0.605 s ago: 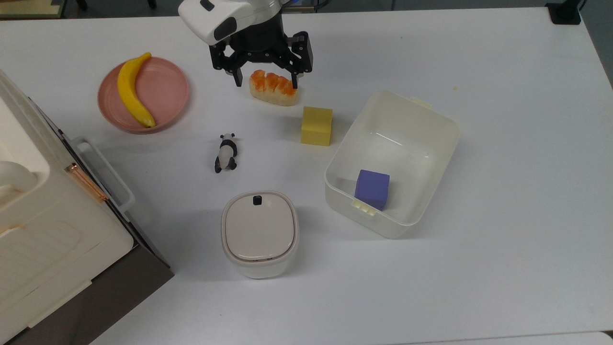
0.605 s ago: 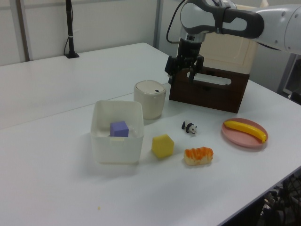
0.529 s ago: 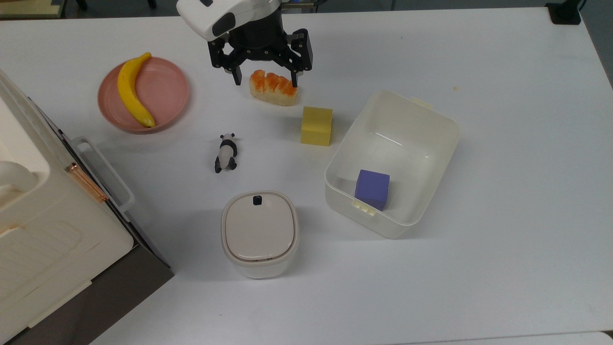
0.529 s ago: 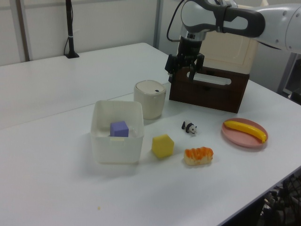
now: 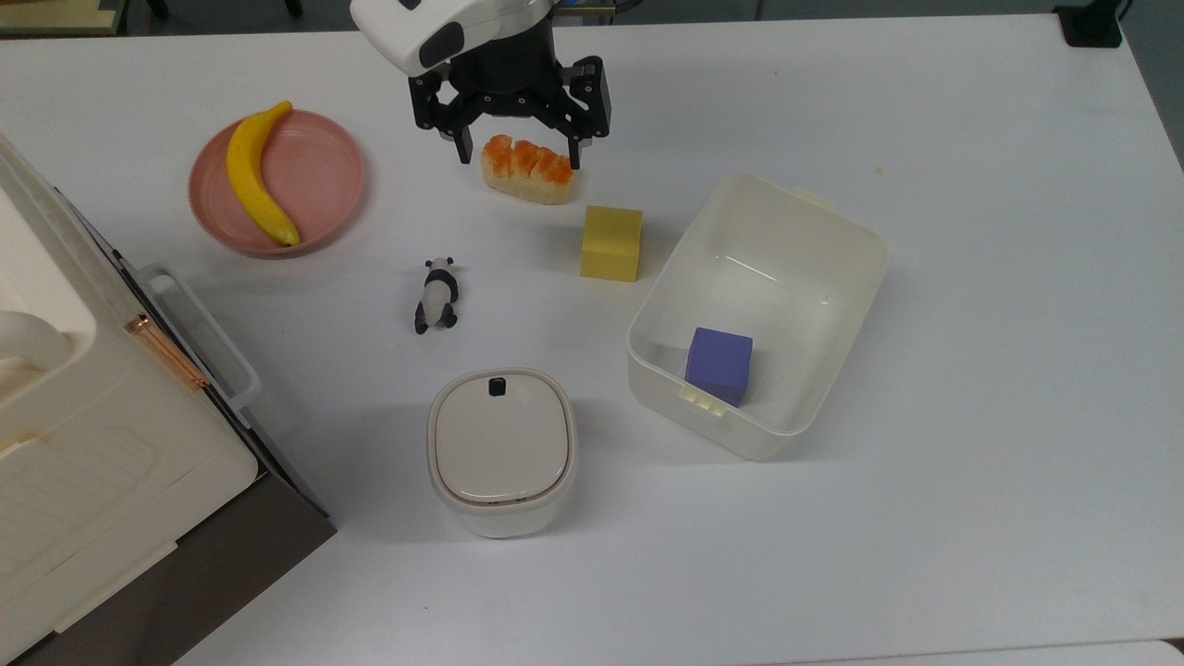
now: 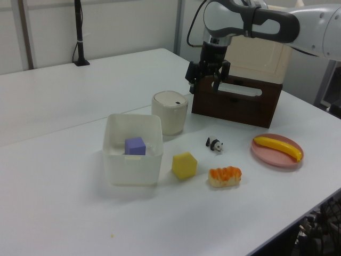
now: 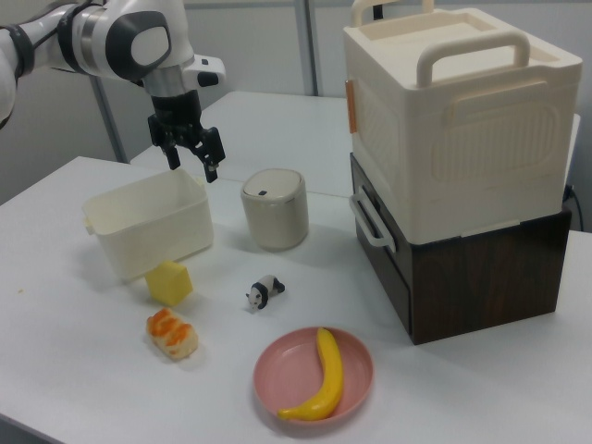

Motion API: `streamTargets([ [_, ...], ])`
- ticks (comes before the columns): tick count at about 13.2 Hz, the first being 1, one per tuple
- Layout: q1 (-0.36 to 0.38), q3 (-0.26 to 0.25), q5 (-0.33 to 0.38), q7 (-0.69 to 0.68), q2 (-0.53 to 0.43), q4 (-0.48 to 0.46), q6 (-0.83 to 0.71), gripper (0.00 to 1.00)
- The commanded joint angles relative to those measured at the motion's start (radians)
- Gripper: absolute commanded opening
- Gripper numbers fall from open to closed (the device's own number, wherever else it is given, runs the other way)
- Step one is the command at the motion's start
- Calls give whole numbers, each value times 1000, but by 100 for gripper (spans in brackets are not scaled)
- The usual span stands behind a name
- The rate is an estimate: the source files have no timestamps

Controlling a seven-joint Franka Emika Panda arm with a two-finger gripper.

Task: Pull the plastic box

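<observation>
Hanging high over the table, the gripper [image 5: 516, 153] has its two black fingers spread wide apart, and they hold nothing. It is well away from the plastic box [image 5: 757, 314], which sits on the white table [image 5: 971, 277] toward the top view's right, with no lid on. A purple block [image 5: 719, 364] lies inside the box, near the short end with the little cream clip [image 5: 703, 401].

To pull the box well, I think the arm should first go across to it and come down slowly over one wall. One finger could go inside the rim and one outside, then close on the wall. A slow, low, straight pull would likely keep the box from tipping. The yellow block [image 5: 611, 242] stands just beside the box's long side, so that side looks like a bad place to come down. The sushi toy [image 5: 528, 169] sits on the table under the gripper in the top view, so I would lift away without dropping lower.

The gripper hangs well above the table top. In the left view the purple block [image 6: 135, 145] shows over the near rim, but the floor of the box is hard to see. In the right view the near wall of the box [image 7: 153, 228] hides what is inside.
</observation>
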Motion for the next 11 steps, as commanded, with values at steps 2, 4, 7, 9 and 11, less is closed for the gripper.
streamTargets([
  [2, 20, -4, -12, -24, -14, 5, 3, 100],
  [4, 33, -4, -13, -35, -14, -2, 1, 100],
  [7, 32, -4, -13, -38, -11, -43, 3, 100],
  [9, 36, -4, -12, -58, -13, -63, 3, 100],
  [11, 38, -4, -10, -102, -10, -84, 3, 100],
])
